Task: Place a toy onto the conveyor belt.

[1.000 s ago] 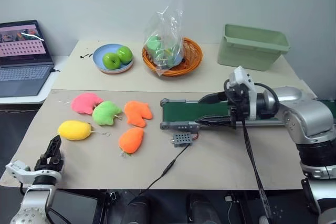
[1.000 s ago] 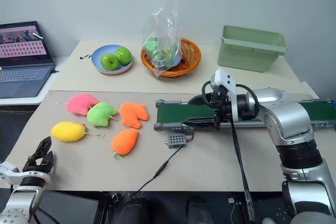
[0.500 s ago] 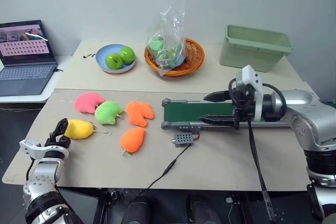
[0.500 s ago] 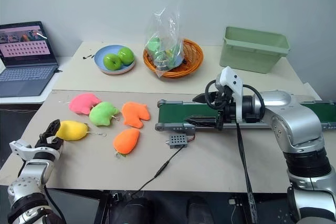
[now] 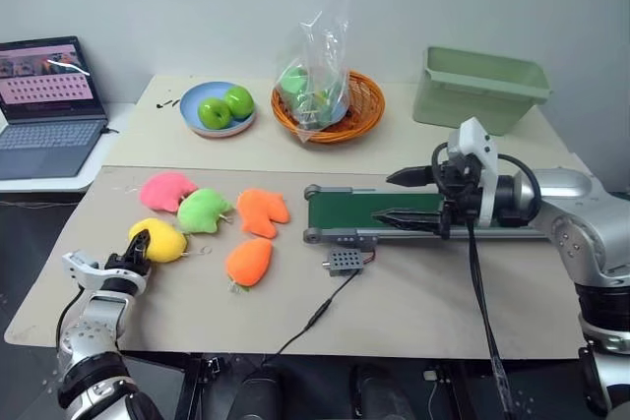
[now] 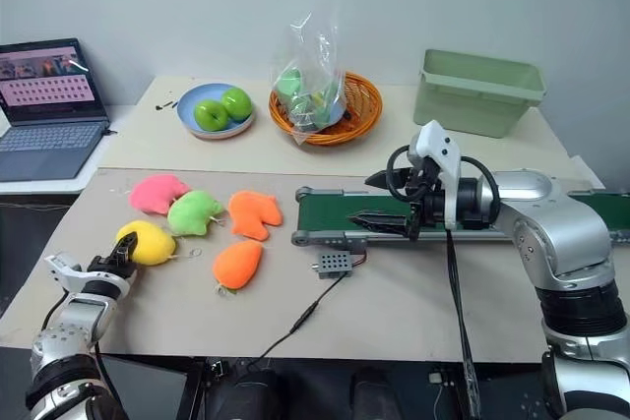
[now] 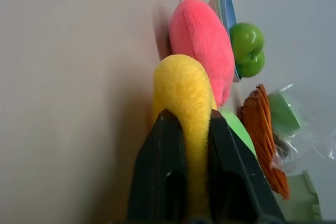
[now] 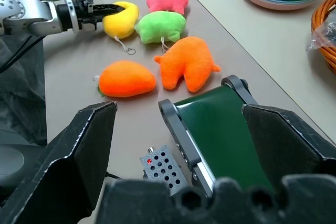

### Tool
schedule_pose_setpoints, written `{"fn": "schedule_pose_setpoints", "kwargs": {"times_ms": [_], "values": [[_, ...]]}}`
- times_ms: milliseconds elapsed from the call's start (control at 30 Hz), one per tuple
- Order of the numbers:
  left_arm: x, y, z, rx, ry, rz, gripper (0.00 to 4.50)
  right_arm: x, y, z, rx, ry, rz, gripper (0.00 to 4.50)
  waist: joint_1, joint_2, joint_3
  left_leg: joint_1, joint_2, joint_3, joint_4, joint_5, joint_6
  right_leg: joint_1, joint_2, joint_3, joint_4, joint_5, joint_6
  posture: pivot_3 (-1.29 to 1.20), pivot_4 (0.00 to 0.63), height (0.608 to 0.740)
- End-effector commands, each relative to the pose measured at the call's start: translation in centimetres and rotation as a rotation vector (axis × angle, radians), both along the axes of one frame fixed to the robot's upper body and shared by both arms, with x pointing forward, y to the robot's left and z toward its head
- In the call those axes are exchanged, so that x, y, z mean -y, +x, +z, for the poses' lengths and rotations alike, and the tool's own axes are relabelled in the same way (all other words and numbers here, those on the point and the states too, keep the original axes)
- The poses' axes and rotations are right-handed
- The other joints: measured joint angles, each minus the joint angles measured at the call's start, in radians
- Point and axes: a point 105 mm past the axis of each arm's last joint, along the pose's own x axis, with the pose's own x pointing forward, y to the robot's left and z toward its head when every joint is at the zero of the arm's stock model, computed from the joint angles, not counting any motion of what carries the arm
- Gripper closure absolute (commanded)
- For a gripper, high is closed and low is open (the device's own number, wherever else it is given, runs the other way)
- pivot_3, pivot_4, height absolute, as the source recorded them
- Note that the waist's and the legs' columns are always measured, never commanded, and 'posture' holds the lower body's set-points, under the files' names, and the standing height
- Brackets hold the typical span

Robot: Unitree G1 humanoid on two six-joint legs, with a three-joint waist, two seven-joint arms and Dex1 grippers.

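Note:
The toy (image 5: 164, 240), a small yellow plush, lies at the left of the beige table. My left gripper (image 5: 138, 246) is shut on its near end. In the left wrist view the two black fingers (image 7: 167, 150) pinch the yellow toy (image 7: 184, 87) between them. The conveyor belt (image 5: 354, 209), dark green in a grey frame, runs from the table's middle off to the right. My right gripper (image 5: 386, 198) hangs open well above the belt's left part, with nothing between its fingers. The right wrist view looks down on the belt's end roller (image 8: 220, 129) and the yellow toy (image 8: 122, 19).
A pink plush (image 5: 165, 190), a lime-green plush (image 5: 203, 210) and two orange plushes (image 5: 260, 210) (image 5: 247, 261) lie around the toy. A small grey box (image 5: 343, 262) with a black cable sits before the belt. An apple plate (image 5: 219, 108), basket (image 5: 328, 105), green bin (image 5: 477, 88) and laptop (image 5: 44, 105) stand behind.
My left gripper moved forward along the table to the yellow toy and shut on its near end. The right arm stayed over the belt.

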Motion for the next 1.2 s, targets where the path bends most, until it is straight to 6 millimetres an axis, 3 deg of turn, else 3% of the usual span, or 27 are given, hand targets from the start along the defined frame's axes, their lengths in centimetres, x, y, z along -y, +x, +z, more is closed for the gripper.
{"fn": "schedule_pose_setpoints", "kwargs": {"times_ms": [33,267,433,567,733,833,1067,1200], "values": [[0.1,-0.1,5.2,0.146,0.061,-0.024,3.94,0.2,0.0,0.9,0.042,-0.004,0.008,0.0,-0.002,-0.002,0.001,0.0,0.0,0.0,0.0,0.0,0.0,0.0,0.0,0.0,0.0,0.0,0.0,0.0,0.15,0.74],[3.4,-1.2,14.8,0.333,0.252,-0.159,3.94,0.5,0.7,1.2,0.056,-0.013,0.011,0.0,-0.007,-0.004,0.002,-0.001,0.0,-0.001,0.0,0.0,0.0,-0.001,0.0,0.0,-0.001,0.0,0.0,0.0,0.15,0.74],[9.0,-1.3,20.8,0.439,0.519,-0.344,3.94,0.8,1.2,1.3,0.064,-0.01,-0.001,0.0,-0.01,-0.004,0.002,-0.001,0.0,-0.001,0.0,0.0,0.0,-0.001,0.0,0.001,0.0,0.0,0.0,0.0,0.15,0.74],[13.3,0.2,23.2,0.461,0.821,-0.438,3.94,0.8,1.2,1.3,0.07,-0.006,-0.015,0.0,-0.001,-0.004,0.002,-0.001,-0.001,0.0,0.0,0.0,-0.001,0.0,0.0,0.0,-0.001,0.0,0.0,0.0,0.15,0.74],[18.8,3.2,20.9,0.322,1.385,-0.552,3.94,1.2,0.9,1.2,0.075,0.001,-0.052,0.0,0.002,-0.004,0.003,-0.001,-0.001,0.0,-0.001,0.0,-0.001,0.0,0.001,0.001,-0.002,0.0,0.0,0.0,0.15,0.74],[22.2,4.1,18.8,0.398,1.788,-0.617,3.94,1.6,0.5,1.0,0.076,0.008,-0.08,0.0,-0.001,-0.004,0.003,-0.002,-0.001,0.001,-0.002,0.0,-0.001,-0.001,0.001,0.002,-0.003,0.0,0.0,0.0,0.15,0.74],[25.6,5.8,16.3,0.655,2.318,-0.582,3.94,2.1,-0.2,1.0,0.084,0.022,-0.133,0.0,-0.005,-0.003,0.005,-0.003,0.0,0.002,-0.002,0.0,-0.001,-0.003,0.002,0.002,-0.003,0.0,0.0,0.0,0.15,0.74],[27.0,5.9,15.5,0.802,2.458,-0.58,3.94,2.3,-0.7,1.0,0.081,0.027,-0.156,0.0,0.001,-0.003,0.005,-0.004,-0.001,0.002,-0.001,0.0,0.0,-0.003,0.001,0.002,-0.003,0.0,0.001,0.0,0.15,0.74]]}}
